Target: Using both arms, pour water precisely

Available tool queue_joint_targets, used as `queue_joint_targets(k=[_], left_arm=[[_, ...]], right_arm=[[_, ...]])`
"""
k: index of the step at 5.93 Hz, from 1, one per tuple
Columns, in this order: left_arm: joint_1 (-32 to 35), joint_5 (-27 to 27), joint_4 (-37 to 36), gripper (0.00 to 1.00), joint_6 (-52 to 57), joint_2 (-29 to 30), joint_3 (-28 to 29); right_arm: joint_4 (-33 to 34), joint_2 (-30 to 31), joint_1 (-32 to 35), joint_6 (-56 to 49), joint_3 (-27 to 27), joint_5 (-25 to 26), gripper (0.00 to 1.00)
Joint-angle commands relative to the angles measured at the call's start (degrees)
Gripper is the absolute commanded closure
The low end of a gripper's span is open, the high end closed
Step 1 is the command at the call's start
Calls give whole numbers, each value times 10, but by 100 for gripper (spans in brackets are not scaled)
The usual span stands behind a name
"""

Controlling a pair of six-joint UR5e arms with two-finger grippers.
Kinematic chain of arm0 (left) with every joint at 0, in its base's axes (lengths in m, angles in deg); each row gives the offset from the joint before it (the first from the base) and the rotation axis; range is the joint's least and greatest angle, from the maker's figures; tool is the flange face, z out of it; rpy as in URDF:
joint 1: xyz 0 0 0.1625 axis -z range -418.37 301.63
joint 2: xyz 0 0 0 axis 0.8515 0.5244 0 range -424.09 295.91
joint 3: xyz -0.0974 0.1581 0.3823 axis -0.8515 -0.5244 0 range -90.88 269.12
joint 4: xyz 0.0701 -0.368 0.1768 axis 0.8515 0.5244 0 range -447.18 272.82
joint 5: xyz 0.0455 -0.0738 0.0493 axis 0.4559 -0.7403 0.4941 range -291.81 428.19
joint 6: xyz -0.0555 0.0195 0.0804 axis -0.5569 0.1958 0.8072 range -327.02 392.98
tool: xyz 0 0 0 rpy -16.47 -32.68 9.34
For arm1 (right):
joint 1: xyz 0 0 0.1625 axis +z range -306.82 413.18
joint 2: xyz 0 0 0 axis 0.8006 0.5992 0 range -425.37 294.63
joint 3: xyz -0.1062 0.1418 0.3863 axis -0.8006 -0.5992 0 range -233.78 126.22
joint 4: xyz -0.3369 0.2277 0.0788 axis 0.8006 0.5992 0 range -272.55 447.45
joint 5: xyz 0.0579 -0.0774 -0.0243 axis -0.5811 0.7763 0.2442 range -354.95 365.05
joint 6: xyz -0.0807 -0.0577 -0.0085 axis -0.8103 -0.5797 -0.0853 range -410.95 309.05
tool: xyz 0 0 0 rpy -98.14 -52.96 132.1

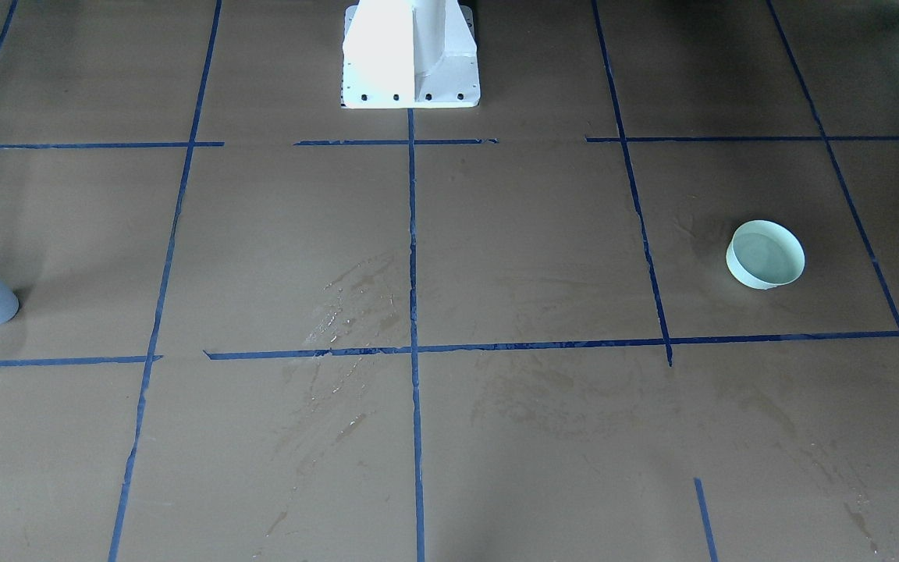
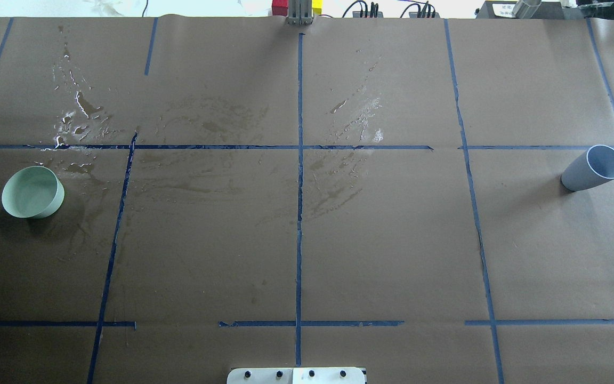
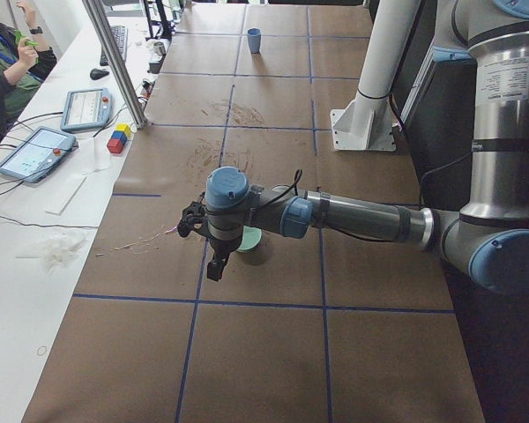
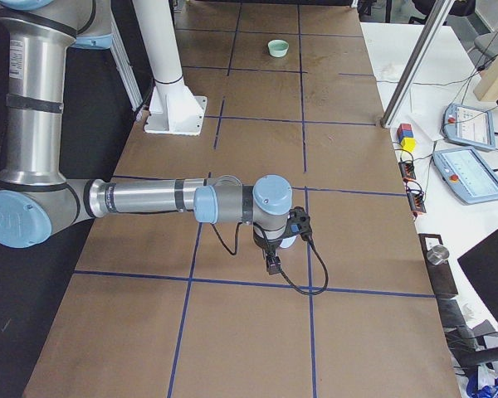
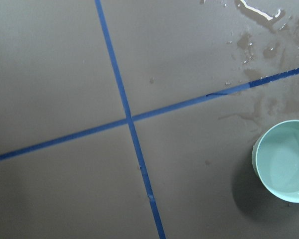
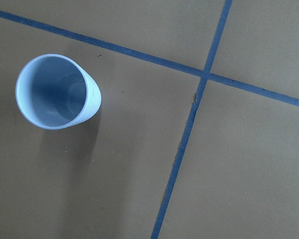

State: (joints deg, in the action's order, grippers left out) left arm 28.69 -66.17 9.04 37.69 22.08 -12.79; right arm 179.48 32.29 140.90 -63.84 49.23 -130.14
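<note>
Pre-grasp hovering of left gripper [image 3: 213, 267] near green bowl [image 5: 284, 162], right gripper [image 4: 272, 264] near blue cup [image 6: 57, 92], claws' state untellable; needs aligned descents.

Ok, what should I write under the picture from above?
Green bowl left, blue cup right, wet streaks on the brown table between.

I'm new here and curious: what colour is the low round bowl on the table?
Pale mint green; the bowl shows best in the left wrist view.
</note>
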Motion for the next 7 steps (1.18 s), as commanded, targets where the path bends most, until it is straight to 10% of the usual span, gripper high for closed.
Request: queue_joint_targets(k=[1, 4, 7], left_arm=[[-50, 0, 45, 0, -134, -6, 7], [-185, 29, 391, 0, -498, -38, 94], [-299, 139, 455, 2, -639, -33, 127]], right_arm=[[0, 0, 0, 2, 3, 0, 0], [0, 1, 0, 3, 4, -1, 0], [0, 2, 0, 2, 4, 0, 0]])
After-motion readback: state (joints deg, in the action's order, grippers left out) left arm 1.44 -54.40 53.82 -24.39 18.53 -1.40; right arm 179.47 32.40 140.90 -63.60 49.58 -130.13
